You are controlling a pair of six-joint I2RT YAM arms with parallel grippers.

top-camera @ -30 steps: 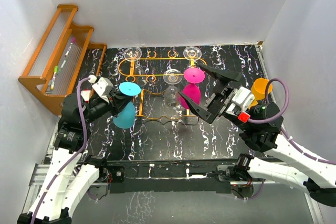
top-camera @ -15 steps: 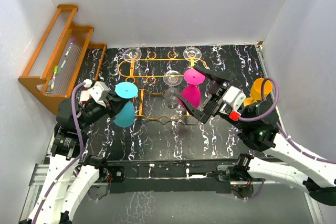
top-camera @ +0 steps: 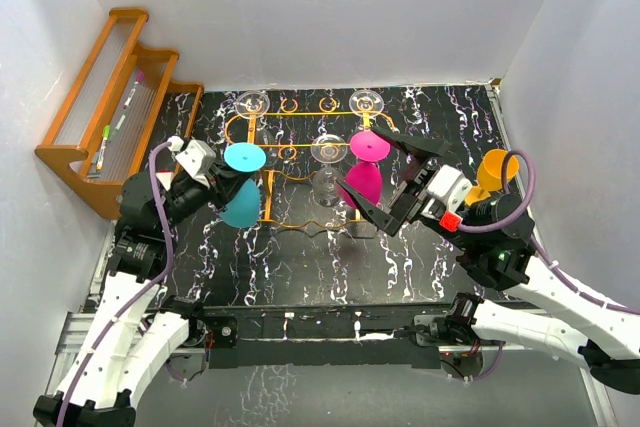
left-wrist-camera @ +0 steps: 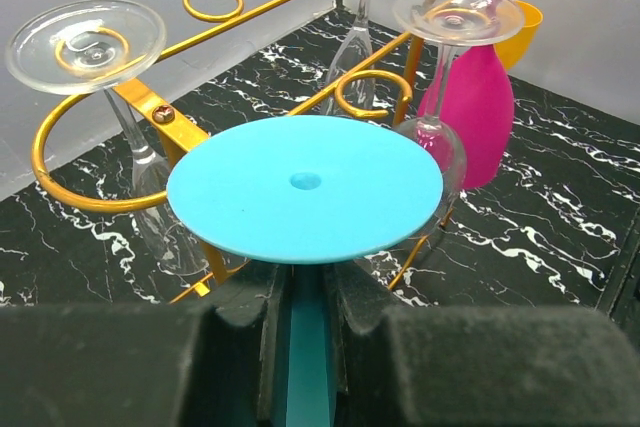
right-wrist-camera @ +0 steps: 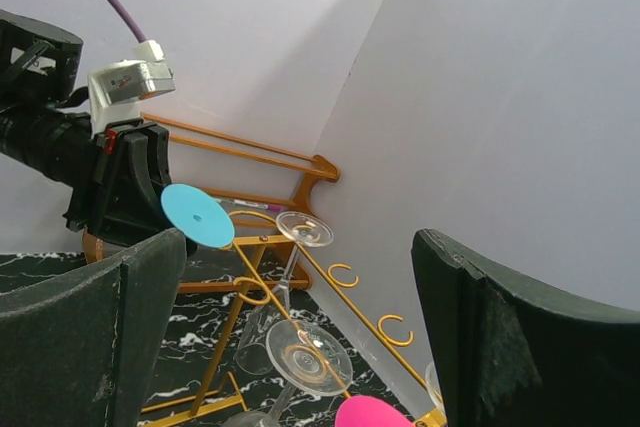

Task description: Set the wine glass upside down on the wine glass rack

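The wine glass [top-camera: 241, 205] here is the cyan one. It's flipped foot-up and pinched in the left arm's fingers [left-wrist-camera: 240, 322], which are closed narrow on the stem right under the flat round foot. It's held up in the air at the near-left end of the wine glass rack [top-camera: 300, 148], just beside the gold rails. From these views it's hard to tell whether it's touching the wire.

Handling-wise, it looks opaque and smooth, so probably plastic. That would make it light and stiff, less fragile than the clear glasses [top-camera: 328, 148] already hanging, but likely slippery on that skinny stem. With the bowl hanging low, it could easily swing or twist in the pinch.

The stem seems like the right place to hold it. The catch is that the foot has to ride on top of a ring slot [left-wrist-camera: 368, 88] while the stem slides in through the gap, and a grip that high might bump the rail.

The right gripper [top-camera: 357, 155] is spread wide and holding nothing. It sits by the magenta glass [top-camera: 362, 182], which hangs on the rack's right side.
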